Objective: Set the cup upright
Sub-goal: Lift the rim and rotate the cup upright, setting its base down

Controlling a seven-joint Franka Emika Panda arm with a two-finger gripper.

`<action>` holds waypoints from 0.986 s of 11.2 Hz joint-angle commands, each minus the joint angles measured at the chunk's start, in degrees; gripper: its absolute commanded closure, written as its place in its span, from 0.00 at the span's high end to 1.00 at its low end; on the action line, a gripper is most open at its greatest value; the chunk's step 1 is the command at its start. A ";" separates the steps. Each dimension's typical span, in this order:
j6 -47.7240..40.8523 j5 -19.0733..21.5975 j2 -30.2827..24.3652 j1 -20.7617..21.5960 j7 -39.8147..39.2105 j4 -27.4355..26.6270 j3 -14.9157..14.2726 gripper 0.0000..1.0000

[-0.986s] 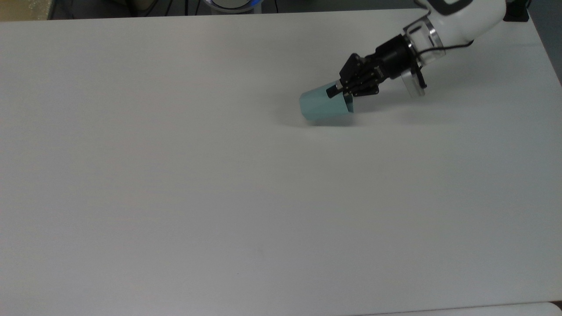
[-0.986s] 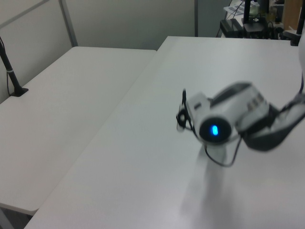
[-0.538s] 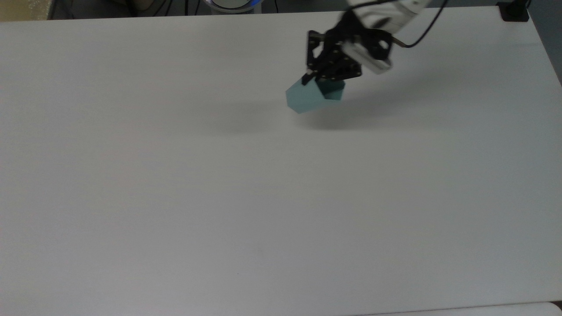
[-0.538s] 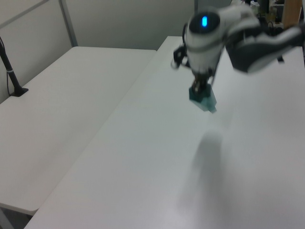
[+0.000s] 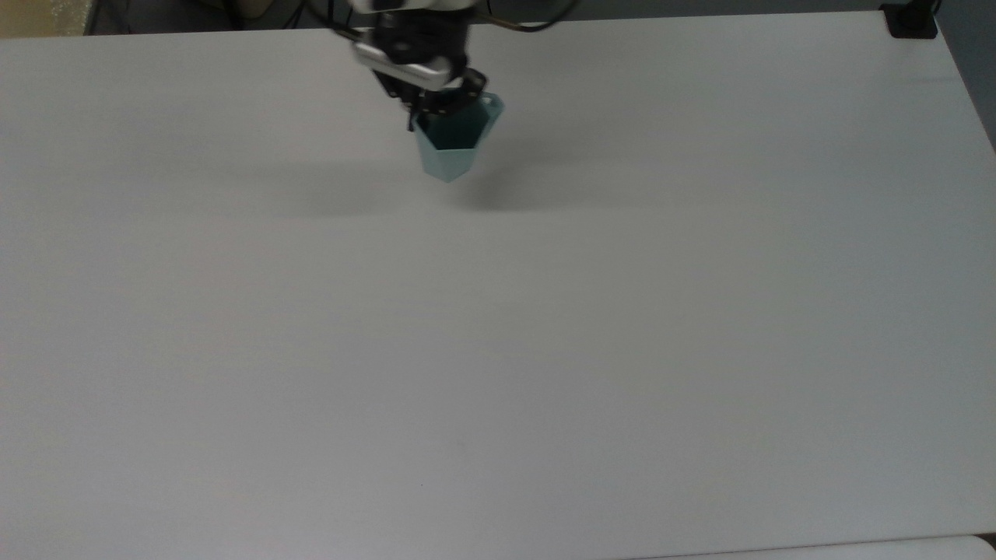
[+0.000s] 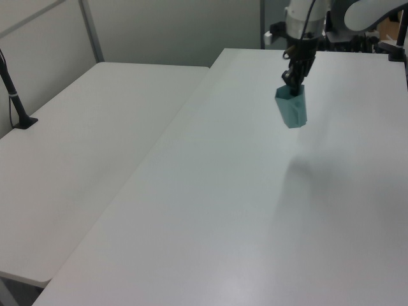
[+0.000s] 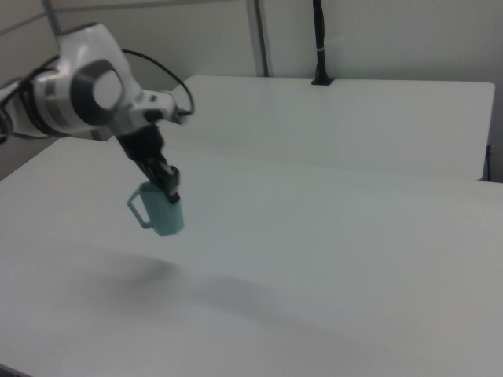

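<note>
Cup [image 5: 454, 142], pale teal and faceted, hangs in the air above the white table [image 5: 498, 350], pinched by its rim in the gripper [image 5: 440, 101], whose two black fingers are closed on the rim wall. In the top view it sits in the upper middle of the frame, mouth up and toward the camera, narrow base pointing down, with a soft shadow on the table to its lower right. In the left view the cup [image 6: 292, 107] is in the upper right of the frame, hanging below the gripper [image 6: 294, 80], slightly tilted and clear of the surface. In the right view the cup [image 7: 159, 209] is at middle left, its small handle sticking out toward the right view's left, the gripper [image 7: 168, 188] gripping its upper edge, and a faint shadow lies on the table below it
</note>
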 commanded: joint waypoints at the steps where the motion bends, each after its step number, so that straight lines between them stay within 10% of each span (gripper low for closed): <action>1: 11.52 4.65 -6.64 -2.64 -8.50 -11.15 -6.51 0.00; 11: 28.61 10.02 -0.85 -2.20 -11.95 -18.99 -10.06 0.00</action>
